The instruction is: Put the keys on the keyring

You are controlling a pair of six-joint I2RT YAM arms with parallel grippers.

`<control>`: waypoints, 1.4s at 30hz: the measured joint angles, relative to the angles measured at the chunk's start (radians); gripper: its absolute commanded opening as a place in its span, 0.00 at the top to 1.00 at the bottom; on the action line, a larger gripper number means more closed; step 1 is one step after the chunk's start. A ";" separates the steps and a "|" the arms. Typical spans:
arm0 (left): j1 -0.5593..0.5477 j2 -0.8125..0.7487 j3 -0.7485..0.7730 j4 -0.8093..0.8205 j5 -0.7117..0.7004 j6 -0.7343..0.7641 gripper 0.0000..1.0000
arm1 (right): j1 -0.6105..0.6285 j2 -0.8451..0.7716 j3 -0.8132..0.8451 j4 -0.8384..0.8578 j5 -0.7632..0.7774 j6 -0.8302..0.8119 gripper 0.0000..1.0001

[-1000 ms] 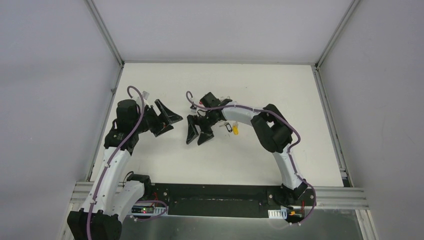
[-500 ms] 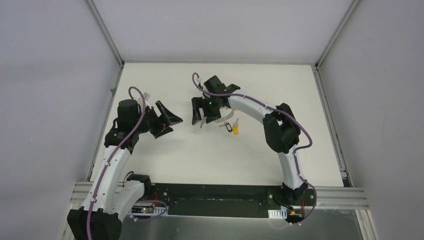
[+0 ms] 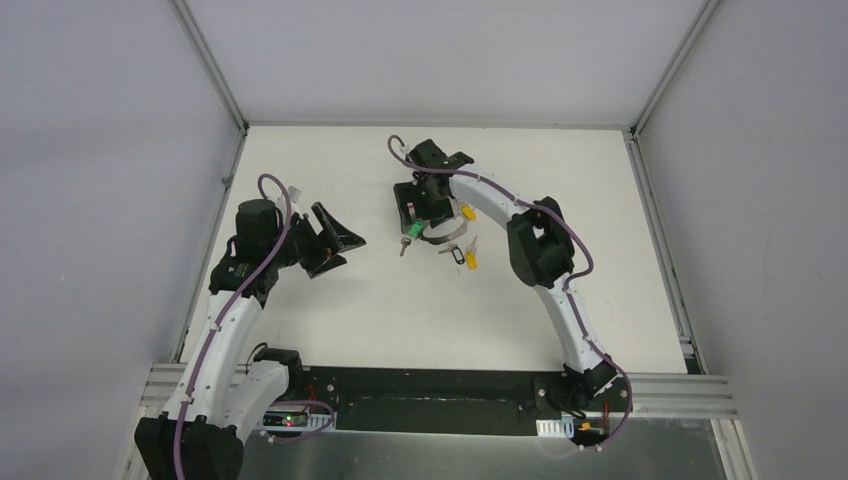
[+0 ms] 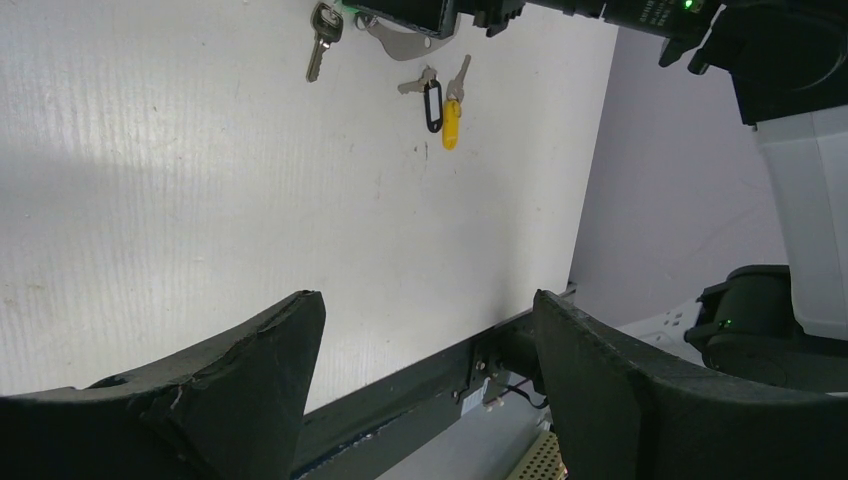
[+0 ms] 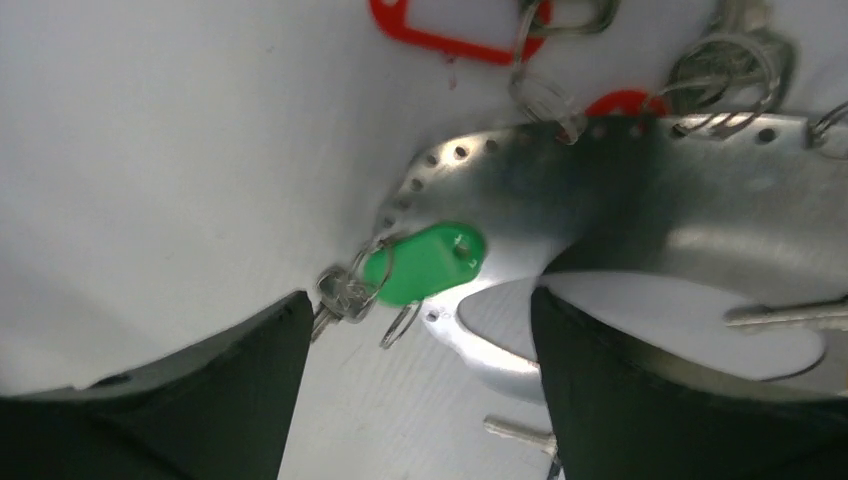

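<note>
**Ana:** Where is the keyring?

**Ben:** The keyring (image 3: 447, 236), a large grey metal loop, lies flat on the white bench (image 3: 330, 310) just above the middle of the overhead frame. The right tool (image 3: 412, 210) hangs directly over its left end, jaws spread wide with nothing between them.

**Ana:** What is hanging on it?

**Ben:** The right wrist view is the one that shows this. From there the loop is a shiny flat band pierced by a row of small holes. Thin wire rings (image 5: 722, 75) pass through holes along its upper edge. A red plastic tag (image 5: 440, 32) lies just past them at the top of the frame. A green plastic tag (image 5: 425, 262) rests against the band's lower left edge, and a small silvery key (image 5: 338, 295) lies beside it. I cannot tell whether its ring goes through a hole.

**Ana:** What does the overhead view add?

**Ben:** A black plastic tag (image 3: 459, 256) and a yellow plastic tag (image 3: 471, 261) lie side by side with their keys, just below the loop. A second yellow tag (image 3: 467, 211) lies above it, beside the right arm. The black tag's key shows at the bottom of the right wrist view.

**Ana:** And the left tool?

**Ben:** The left tool (image 3: 350, 250) is at centre left of the overhead frame, well apart from the loop, released and empty. Its own camera looks across mostly bare bench. The black and yellow tags lie near the top of that frame, and the loop is half hidden under the right tool.
</note>
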 measured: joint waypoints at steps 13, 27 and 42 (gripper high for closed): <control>0.000 0.000 -0.015 0.000 0.001 -0.004 0.23 | -0.008 -0.020 -0.085 0.045 -0.154 0.012 0.17; 0.000 -0.010 -0.049 -0.009 0.002 -0.010 0.23 | 0.103 -0.117 -0.389 0.228 -0.565 0.156 0.16; 0.000 -0.007 -0.049 -0.078 -0.028 0.054 0.24 | 0.154 -0.336 -0.676 0.298 -0.521 0.237 0.16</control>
